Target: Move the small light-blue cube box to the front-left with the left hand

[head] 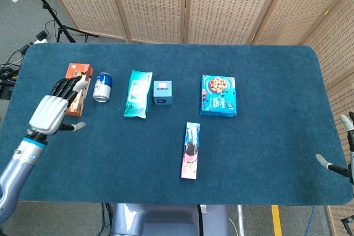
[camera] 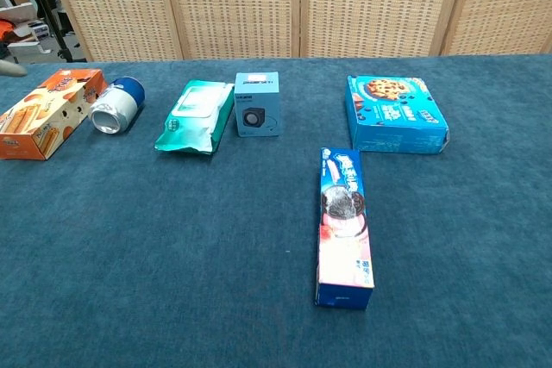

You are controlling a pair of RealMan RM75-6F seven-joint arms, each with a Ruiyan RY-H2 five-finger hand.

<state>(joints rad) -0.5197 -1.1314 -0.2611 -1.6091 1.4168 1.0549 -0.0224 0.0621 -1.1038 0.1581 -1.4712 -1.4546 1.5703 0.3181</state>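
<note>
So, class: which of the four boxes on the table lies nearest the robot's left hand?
The orange biscuit box, far left beside the can; the left hand overlaps it.

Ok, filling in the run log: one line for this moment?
phase: reach | left robot hand: open, raised beside orange box | light-blue cube box: untouched, next to wipes pack

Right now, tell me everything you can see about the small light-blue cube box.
The small light-blue cube box looks like printed cardboard. Its top carries a white label with dark lettering, and the face toward the robot shows a small dark square picture with tiny print below. It stands upright and closed on the blue table cover, toward the back, right beside the teal wipes pack, close enough that contact can't be judged. Nothing grips it.
</note>
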